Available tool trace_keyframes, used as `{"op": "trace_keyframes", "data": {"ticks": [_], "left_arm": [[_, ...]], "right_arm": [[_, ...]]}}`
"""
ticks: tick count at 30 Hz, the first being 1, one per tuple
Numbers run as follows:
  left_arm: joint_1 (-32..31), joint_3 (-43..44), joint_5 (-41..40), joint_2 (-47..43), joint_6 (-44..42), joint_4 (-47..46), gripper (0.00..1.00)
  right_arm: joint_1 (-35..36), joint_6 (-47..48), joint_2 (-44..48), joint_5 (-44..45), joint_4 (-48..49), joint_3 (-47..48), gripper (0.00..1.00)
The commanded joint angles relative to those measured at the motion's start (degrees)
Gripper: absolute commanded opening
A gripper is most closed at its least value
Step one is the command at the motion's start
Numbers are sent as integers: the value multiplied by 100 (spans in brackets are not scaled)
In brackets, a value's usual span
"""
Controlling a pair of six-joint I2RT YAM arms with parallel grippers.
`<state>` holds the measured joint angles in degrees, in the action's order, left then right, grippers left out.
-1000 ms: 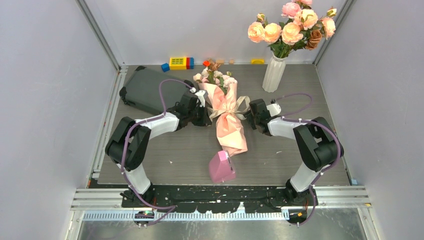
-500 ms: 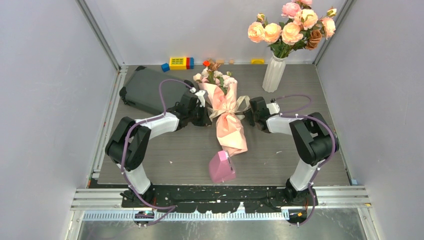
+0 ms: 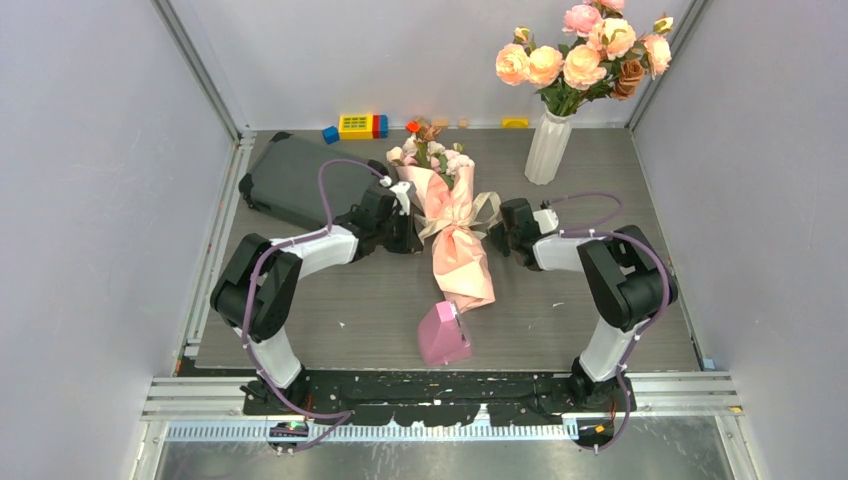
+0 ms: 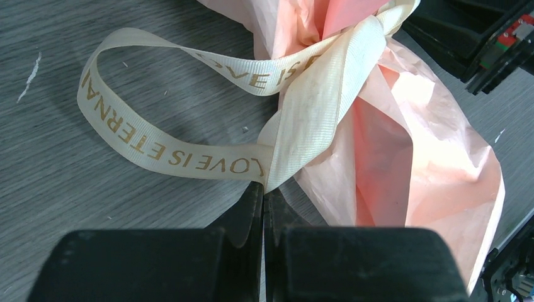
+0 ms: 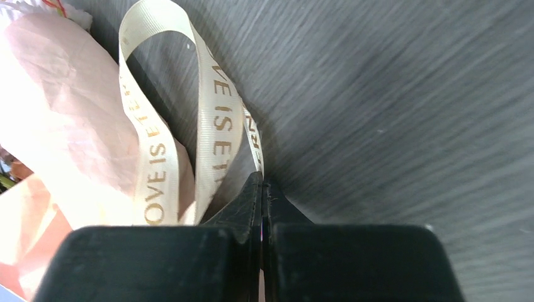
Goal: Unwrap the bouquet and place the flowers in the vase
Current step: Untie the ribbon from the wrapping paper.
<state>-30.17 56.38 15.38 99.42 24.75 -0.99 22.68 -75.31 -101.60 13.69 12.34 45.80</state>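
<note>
Grey wood-grain table (image 3: pixel 330 300), walled on three sides, carrying every item below. Dark grey case (image 3: pixel 295 180), lying flat at the far left corner. Left arm (image 3: pixel 290 260) and right arm (image 3: pixel 620 280), black and white, each reaching inward toward the table's middle. The bouquet (image 3: pixel 458 250), a long bundle of pale pink paper, lying flat at the centre between the two arms, open end toward the back wall, narrow end toward the bases. The vase (image 3: pixel 548 150), white and ribbed, upright at the far right, holding a peach-orange rose cluster (image 3: pixel 580 50). Pink wedge-shaped object (image 3: pixel 443 335), just beside the bouquet's near end. Toy blocks (image 3: pixel 358 125), yellow, red and blue, in a row against the back wall. Ribbon (image 4: pixel 189 160), beige with gold lettering, tied around the bouquet's middle, one loop out to each side. The flowers (image 3: pixel 430 152), small roses, showing at the far end of the paper. Left gripper (image 4: pixel 263 189), jaws clenched on a ribbon end at the bouquet's left side. Right gripper (image 5: pixel 261 179), jaws clenched on a ribbon end at the bouquet's right side.
</note>
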Motion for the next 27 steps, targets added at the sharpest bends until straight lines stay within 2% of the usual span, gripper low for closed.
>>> {"op": "trace_keyframes", "data": {"ticks": [1,11,27], "left_arm": [[29,-40,-40,-208,-129,-147,0],[29,-300,-491,-442,56,-350,0],[44,-382,-671,-649,69,-166,0]], "right_arm": [[9,583,551,525,36,-286,0],[10,1359,1040,1205,224,-687,0],[9,1506,1164,1406,248,-829,0]]}}
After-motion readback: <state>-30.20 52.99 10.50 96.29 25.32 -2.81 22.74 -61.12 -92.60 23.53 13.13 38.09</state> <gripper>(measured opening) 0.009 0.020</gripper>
